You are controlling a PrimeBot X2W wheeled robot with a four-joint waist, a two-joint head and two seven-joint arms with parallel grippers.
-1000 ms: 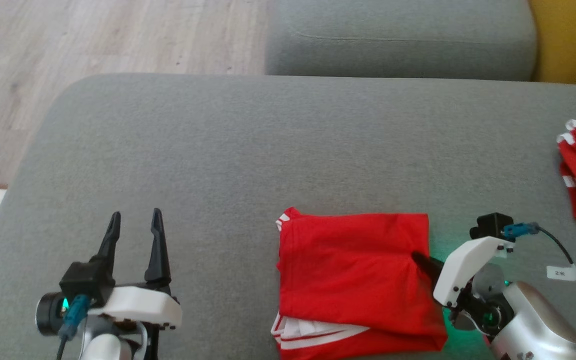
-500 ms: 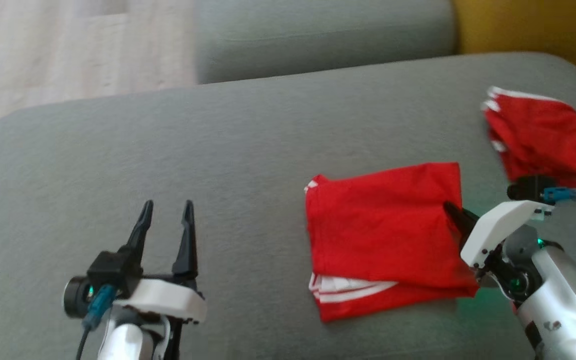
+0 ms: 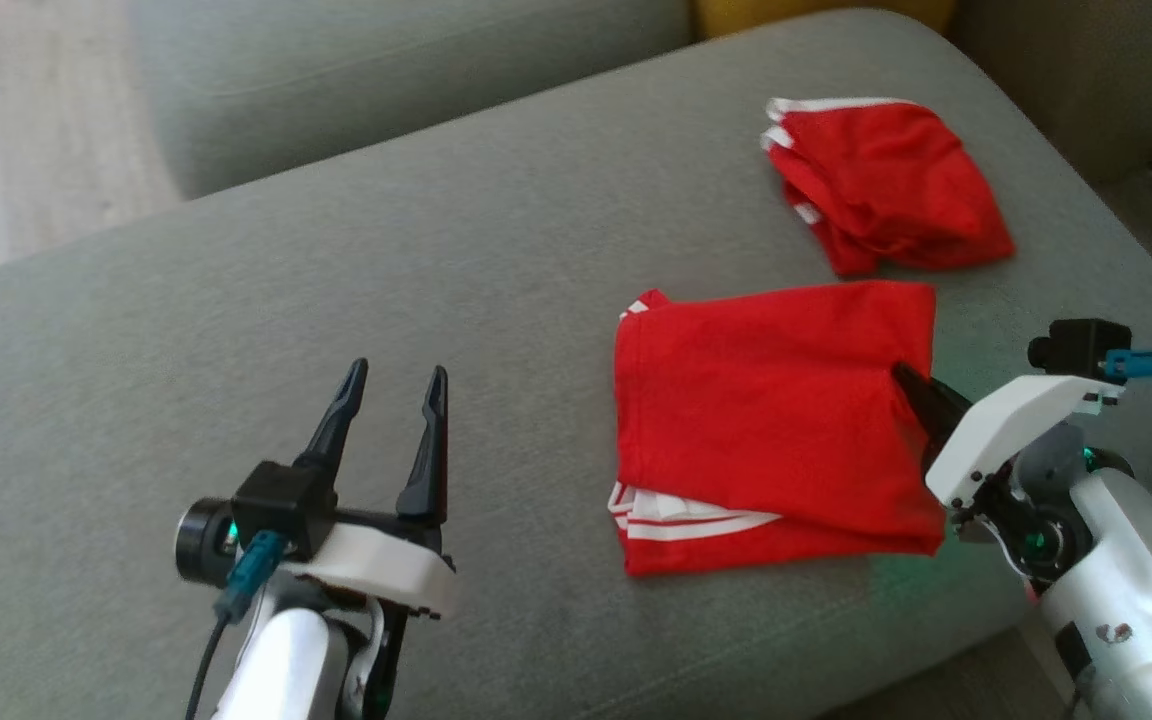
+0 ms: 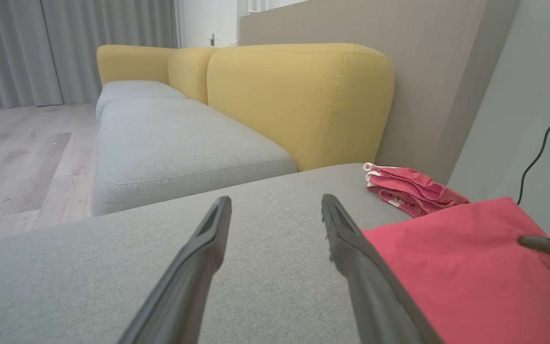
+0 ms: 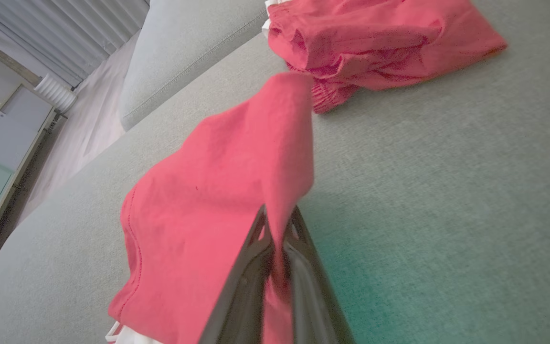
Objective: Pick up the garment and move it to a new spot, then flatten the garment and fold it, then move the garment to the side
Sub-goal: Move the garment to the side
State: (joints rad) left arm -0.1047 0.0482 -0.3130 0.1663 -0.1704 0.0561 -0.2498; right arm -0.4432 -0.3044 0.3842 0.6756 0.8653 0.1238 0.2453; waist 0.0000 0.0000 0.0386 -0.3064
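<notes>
– Where is the garment (image 3: 766, 400)?
– On the cushion (image 3: 336, 250), on its right half, toward the near edge. It is red and folded flat, and white stripes show at its near left corner.
– What about the right claw (image 3: 911, 385)?
– It is at the cushion's right side, pinched tight on the garment's right edge. In the right wrist view the cloth runs up between the fingertips (image 5: 261, 217) and that edge is drawn off the cushion.
– And the left claw (image 3: 397, 369)?
– It is over the cushion's near left part. Its fingers are spread wide with nothing between them, and they point toward the far side.
– Is anything else on the cushion?
– A crumpled red pile (image 3: 886, 185) sits at the far right corner, with white trim on its left end. A thin strip of grey shows between the pile and the garment.
</notes>
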